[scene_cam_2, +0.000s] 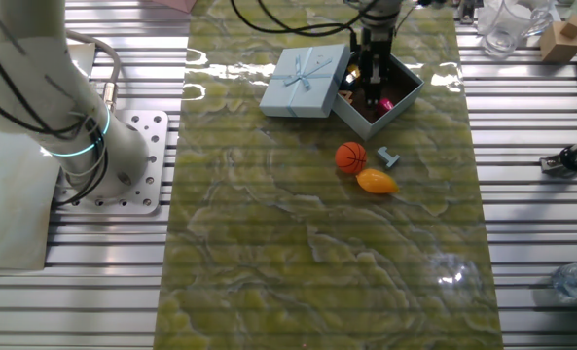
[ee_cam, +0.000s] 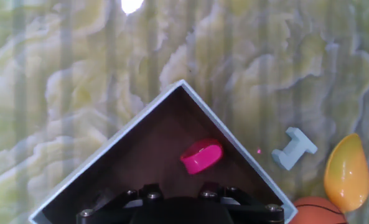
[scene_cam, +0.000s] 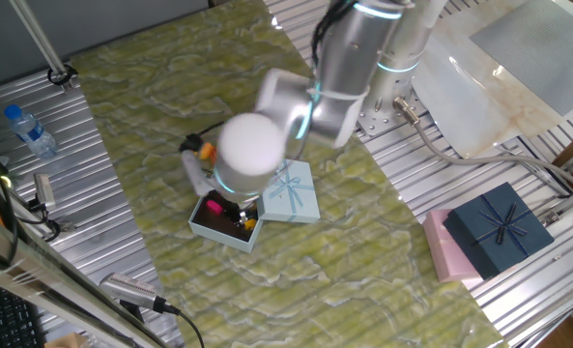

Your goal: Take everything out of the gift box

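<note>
Gift box open on the green worktop, near the far edge in the other fixed view, lid with its bow lying flat and touching the box's side. Claw lowered into the box, fingers apart at the bottom edge of the hand view and too small to read elsewhere. Inside on the brown floor, a magenta piece near one corner, clear of the walls; small yellow and orange bits against a wall in one fixed view. Outside the box, just beside it, a ball, a mango touching or nearly touching the ball, and a small pale-blue piece next to both. Off to the side on the metal slats, a navy box stacked on a pink box; a water bottle at the opposite edge
</note>
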